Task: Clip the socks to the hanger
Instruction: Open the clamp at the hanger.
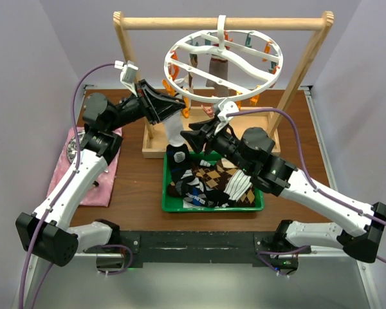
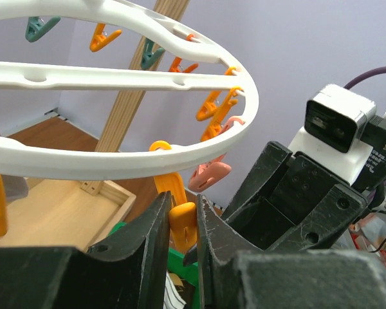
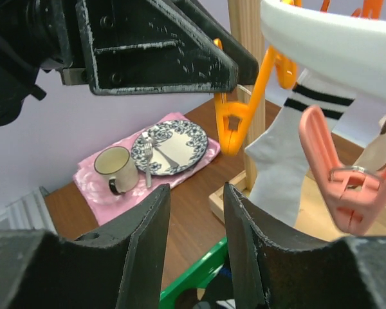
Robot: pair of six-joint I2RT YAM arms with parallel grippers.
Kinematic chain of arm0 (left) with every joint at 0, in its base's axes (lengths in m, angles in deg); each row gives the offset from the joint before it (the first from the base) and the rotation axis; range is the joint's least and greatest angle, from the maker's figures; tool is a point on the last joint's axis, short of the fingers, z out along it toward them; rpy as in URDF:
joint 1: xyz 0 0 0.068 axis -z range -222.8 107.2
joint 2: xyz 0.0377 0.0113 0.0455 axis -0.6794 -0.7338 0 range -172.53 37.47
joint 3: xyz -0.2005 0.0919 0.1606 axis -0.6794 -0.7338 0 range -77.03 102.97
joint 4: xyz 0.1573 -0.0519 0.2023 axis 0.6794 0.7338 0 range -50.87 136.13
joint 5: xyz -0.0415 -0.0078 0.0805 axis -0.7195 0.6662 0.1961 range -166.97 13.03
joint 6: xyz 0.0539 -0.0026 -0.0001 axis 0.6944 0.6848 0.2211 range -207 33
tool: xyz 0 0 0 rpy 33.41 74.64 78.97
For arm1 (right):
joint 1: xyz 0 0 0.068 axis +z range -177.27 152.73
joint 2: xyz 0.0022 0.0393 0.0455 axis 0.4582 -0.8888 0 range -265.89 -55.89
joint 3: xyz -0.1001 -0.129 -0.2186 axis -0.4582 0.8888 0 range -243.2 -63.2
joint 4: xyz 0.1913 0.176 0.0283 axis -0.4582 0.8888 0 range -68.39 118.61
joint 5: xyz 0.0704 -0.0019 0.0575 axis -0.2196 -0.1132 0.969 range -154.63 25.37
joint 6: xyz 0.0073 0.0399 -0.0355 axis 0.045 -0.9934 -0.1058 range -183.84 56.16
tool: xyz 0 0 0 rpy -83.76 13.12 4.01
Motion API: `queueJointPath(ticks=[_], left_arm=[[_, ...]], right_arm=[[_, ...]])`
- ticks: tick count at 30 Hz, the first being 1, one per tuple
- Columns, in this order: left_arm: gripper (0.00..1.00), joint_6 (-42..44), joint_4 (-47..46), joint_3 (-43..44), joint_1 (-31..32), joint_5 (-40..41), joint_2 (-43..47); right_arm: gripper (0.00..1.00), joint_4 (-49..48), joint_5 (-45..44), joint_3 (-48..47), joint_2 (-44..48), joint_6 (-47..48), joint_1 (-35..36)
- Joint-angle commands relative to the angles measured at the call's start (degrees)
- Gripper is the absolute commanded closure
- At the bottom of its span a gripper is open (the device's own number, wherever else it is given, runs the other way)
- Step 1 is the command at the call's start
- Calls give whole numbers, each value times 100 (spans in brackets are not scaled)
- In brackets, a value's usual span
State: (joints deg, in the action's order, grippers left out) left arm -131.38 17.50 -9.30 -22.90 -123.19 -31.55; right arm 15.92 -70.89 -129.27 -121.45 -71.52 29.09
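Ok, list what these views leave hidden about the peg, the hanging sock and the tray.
- Left wrist: the orange peg's lower end, buried between the fingers of the left gripper.
- Right wrist: the striped sock's top edge, behind the hanger ring; whether a peg bites it is unclear.
- Top external: how many socks lie in the green tray; the right arm covers some.

Pale lilac walls (image 1: pixel 32 58) close in on three sides of a brown wooden table (image 1: pixel 138 187) — evenly lit.

Overhead camera looks down from behind; both wrist cameras peer closely up at the hanger (image 2: pixel 116 161).
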Motion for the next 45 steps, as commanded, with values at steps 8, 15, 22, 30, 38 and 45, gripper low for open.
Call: queueJointPath(ticks=[8,15,22,30,38,45], left_arm=[[77,-97,-87,294,-74,157,-16],[77,-115,-87,338,-74,104,-16],[77,-150,-105,338,-74,104,2],[77,-238,-105,285,-65,157,46],[77,-361,-149,276,-65,148,72],[77,-527,-44,303,-48,183,99]], right_arm=[[56,-2581,1310,1217,395,-2014,-940],[52,-4922,2049,1754,-149,-3756,-1373],[52,-6154,2243,1886,-607,-4628,-1470],[56,-6278,2173,1755,-747,-4663,-1470],[57,-5637,2174,1781,-651,-4374,-1461],[57,-5108,1796,1772,-537,-3881,-1356]])
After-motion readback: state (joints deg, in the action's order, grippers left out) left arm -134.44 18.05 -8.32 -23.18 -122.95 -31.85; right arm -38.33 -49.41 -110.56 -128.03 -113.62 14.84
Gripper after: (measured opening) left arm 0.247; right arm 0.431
